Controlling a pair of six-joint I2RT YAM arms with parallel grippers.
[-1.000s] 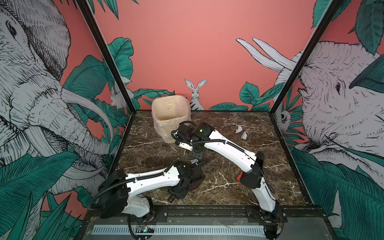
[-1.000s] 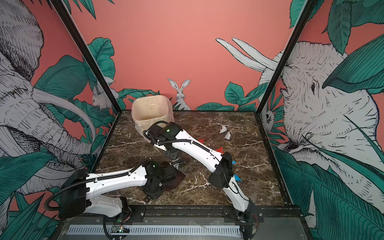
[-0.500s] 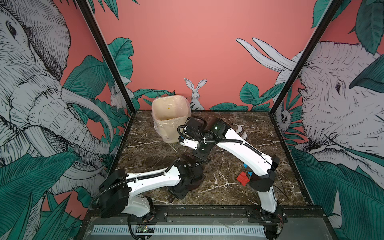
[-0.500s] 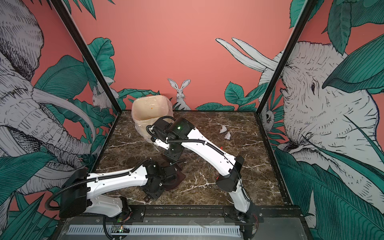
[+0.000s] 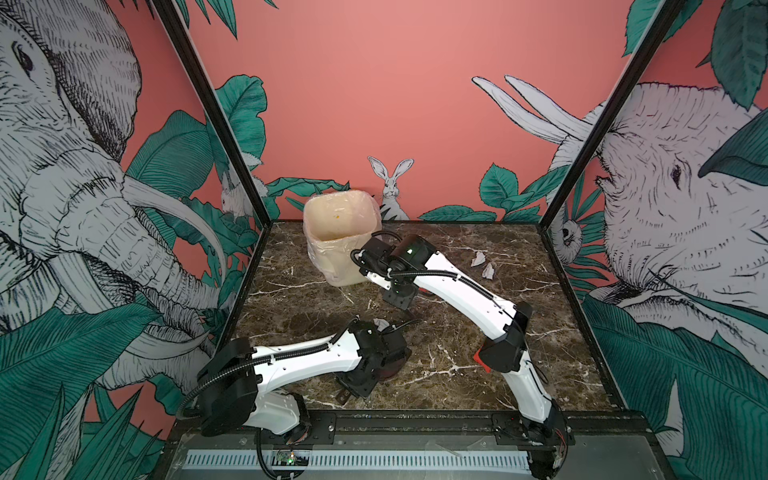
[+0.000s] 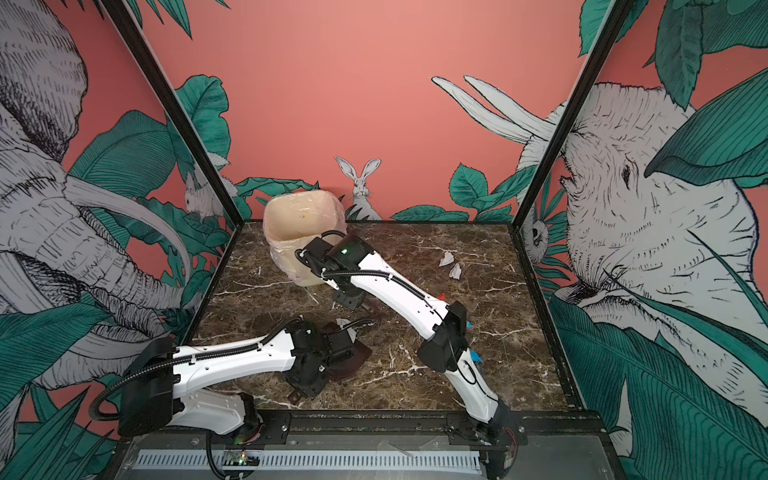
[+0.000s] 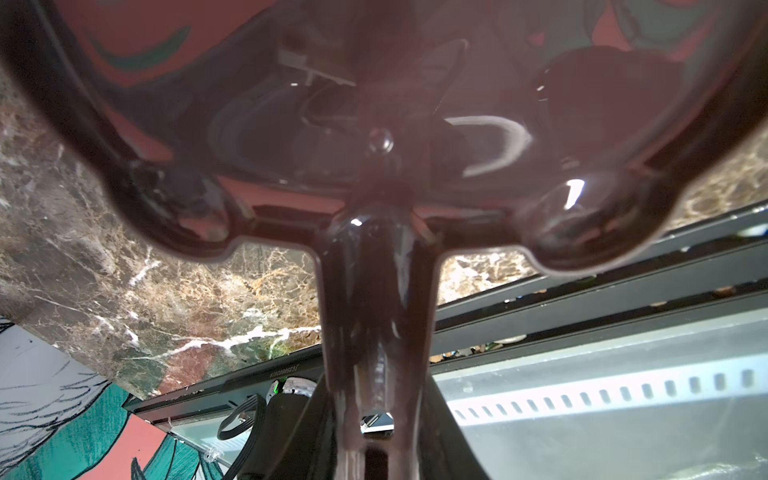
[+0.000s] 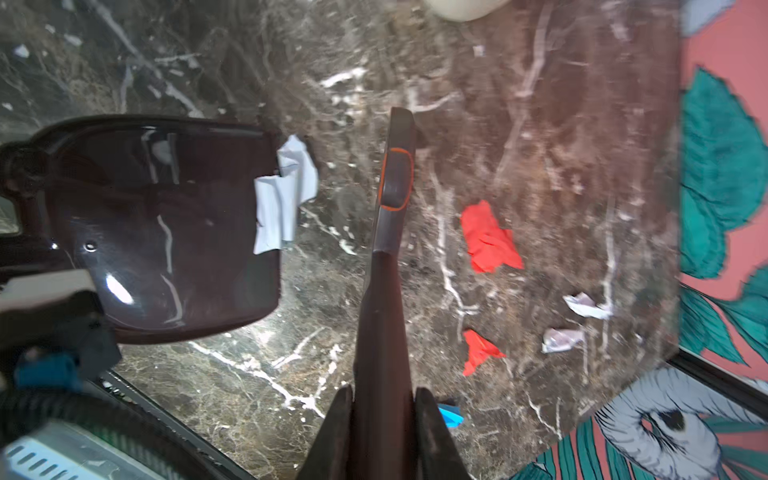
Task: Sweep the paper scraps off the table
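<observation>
Right wrist view: paper scraps (image 8: 488, 237) look light and floppy, best pushed. Right end effector (image 8: 384, 399) squeezes the brush (image 8: 395, 178); left end effector (image 7: 376, 419), the dustpan (image 7: 291, 124).

Glossy maroon plastic dustpan (image 7: 374, 124), blurred, overflows my left wrist view. Dark brown plastic brush (image 8: 386, 291) in my right gripper (image 8: 382, 395): bristles unseen, perhaps under my wrist.

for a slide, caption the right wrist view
Right hand grips the brush handle beside a dustpan, white scrap at its lip
</observation>
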